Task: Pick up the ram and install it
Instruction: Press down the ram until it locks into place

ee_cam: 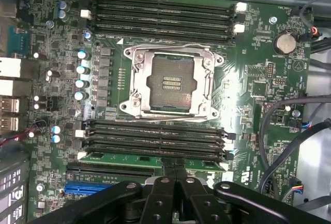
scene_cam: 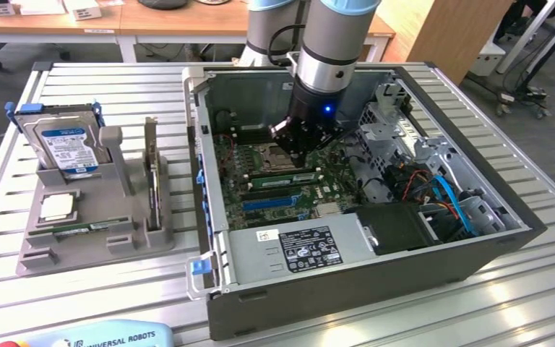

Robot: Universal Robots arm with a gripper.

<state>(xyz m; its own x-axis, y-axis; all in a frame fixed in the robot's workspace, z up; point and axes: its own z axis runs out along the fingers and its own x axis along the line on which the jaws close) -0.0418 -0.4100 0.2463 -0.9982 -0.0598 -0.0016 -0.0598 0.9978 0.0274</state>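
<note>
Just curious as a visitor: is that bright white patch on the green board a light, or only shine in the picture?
Only shine: in the wrist view, glare washes over the motherboard beside the CPU socket; in the exterior view, the computer case interior sits in shadow under the arm.

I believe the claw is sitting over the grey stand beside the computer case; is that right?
Not quite: the claw is inside the computer case, over the motherboard, at the ram. The exterior view shows it.

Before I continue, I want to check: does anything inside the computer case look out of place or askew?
Nothing stands out. The ram lies level in its slot beside the empty CPU socket, under the gripper.
</note>
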